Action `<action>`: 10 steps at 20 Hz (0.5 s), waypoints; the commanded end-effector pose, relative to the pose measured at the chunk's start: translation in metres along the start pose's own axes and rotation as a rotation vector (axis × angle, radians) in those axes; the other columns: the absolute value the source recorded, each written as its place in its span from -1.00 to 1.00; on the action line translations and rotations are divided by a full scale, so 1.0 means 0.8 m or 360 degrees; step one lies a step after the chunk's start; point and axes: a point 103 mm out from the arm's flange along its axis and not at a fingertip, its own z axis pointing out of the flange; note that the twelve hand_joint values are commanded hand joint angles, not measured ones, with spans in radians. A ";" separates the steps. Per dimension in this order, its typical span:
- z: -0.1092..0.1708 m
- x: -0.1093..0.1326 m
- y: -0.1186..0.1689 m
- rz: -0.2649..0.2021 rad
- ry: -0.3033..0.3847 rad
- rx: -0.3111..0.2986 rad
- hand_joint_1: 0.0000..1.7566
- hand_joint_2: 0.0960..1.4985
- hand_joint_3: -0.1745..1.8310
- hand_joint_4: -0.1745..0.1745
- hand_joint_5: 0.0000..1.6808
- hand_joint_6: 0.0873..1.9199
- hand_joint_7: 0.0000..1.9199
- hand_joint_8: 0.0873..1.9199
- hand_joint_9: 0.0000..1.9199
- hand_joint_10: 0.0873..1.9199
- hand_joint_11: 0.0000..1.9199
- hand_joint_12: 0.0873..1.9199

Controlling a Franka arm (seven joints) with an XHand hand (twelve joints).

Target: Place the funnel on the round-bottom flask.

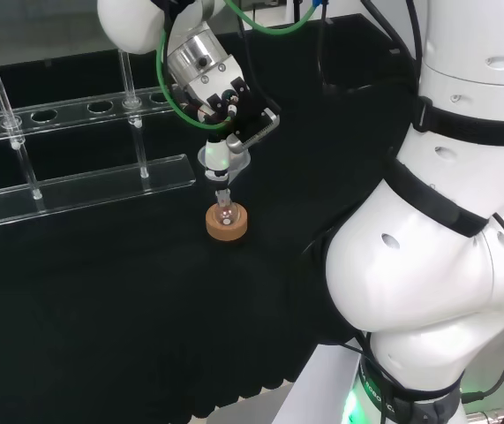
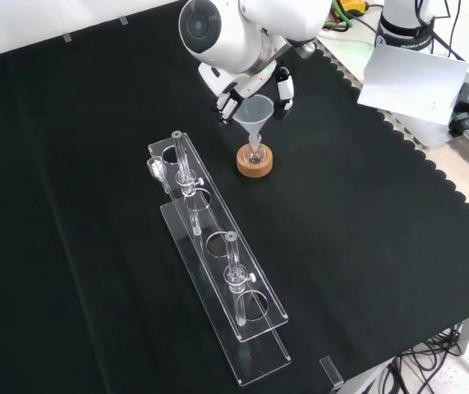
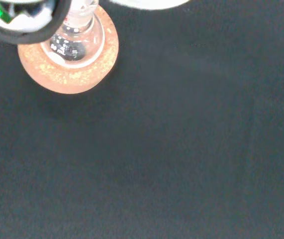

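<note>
**Funnel standing in the flask**

The robot hand (image 2: 255,84) reaches down from the arm above the cork ring (image 2: 255,161), its fingers (image 2: 283,89) open on either side of the clear funnel (image 2: 254,115). The funnel stands upright, its stem pointing down into the neck of the small flask (image 1: 225,210), which sits in the cork ring on the worktop (image 2: 365,230). Seen from the front, a clear rack (image 2: 218,263) lies to the left of the cork ring, near it.

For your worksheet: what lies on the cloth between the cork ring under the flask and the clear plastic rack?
Nothing: in the front view, only bare black cloth separates the cork ring from the rack. The head view agrees.
</note>
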 end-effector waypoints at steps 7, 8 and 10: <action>0.004 0.006 0.001 -0.0016 -0.0037 0.0056 -0.18 -0.24 -0.16 -0.13 -0.51 -0.80 -0.64 -0.35 -0.34 -0.50 -0.39 0.30; 0.002 0.009 0.000 -0.0004 -0.0048 0.0059 -0.18 -0.24 -0.16 -0.13 -0.51 -0.81 -0.66 -0.36 -0.35 -0.49 -0.39 0.30; 0.002 0.010 -0.001 0.0005 -0.0052 0.0062 -0.18 -0.24 -0.17 -0.13 -0.52 -0.83 -0.67 -0.36 -0.36 -0.49 -0.40 0.30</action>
